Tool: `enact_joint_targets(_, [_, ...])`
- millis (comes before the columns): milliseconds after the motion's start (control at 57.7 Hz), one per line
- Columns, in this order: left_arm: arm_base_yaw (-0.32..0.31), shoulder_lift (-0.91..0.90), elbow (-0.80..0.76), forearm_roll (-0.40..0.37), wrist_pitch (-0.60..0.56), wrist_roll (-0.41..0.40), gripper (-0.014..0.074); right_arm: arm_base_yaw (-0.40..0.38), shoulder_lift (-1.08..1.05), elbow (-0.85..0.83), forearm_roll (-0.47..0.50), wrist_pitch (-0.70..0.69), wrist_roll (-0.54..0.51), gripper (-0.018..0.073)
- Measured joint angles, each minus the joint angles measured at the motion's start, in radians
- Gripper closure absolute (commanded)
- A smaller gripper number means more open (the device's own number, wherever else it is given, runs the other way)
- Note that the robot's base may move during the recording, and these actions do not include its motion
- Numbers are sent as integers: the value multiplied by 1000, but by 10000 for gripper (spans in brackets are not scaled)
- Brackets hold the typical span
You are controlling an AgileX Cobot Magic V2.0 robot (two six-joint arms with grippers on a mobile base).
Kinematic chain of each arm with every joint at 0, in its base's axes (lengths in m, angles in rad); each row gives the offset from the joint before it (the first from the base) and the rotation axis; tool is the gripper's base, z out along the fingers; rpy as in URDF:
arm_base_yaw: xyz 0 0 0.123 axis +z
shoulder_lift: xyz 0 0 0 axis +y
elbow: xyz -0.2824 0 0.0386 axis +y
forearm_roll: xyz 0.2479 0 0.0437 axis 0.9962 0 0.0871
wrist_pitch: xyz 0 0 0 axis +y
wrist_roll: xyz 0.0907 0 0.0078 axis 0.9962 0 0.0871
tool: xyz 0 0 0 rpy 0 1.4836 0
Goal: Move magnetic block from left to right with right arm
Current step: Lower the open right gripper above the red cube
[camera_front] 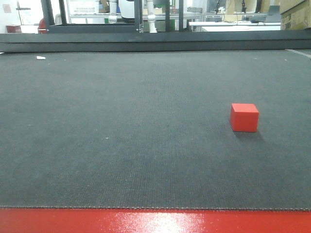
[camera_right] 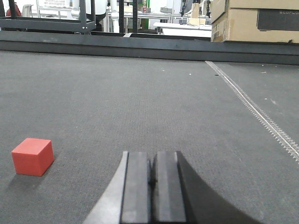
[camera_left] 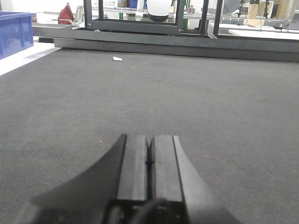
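The magnetic block (camera_front: 244, 117) is a small bright-red cube resting flat on the dark grey mat, right of centre in the front view. The right wrist view shows the block (camera_right: 32, 157) at the lower left, well to the left of my right gripper (camera_right: 152, 155). That gripper is shut, its two dark pads pressed together with nothing between them. My left gripper (camera_left: 150, 138) is also shut and empty, well above bare mat; the block is out of its view. Neither gripper appears in the front view.
A dark raised rail (camera_front: 155, 41) bounds the mat's far edge, with metal frames behind. A small white scrap (camera_front: 41, 58) lies far left. A blue bin (camera_left: 15, 31) stands left, cardboard boxes (camera_right: 254, 21) far right. A red strip (camera_front: 155, 221) edges the near side.
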Motion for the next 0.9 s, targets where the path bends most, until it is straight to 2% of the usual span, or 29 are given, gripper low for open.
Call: enact_joint_targets(901, [0, 0, 0, 0, 0, 0, 722, 0, 0, 0, 0, -23, 0, 502])
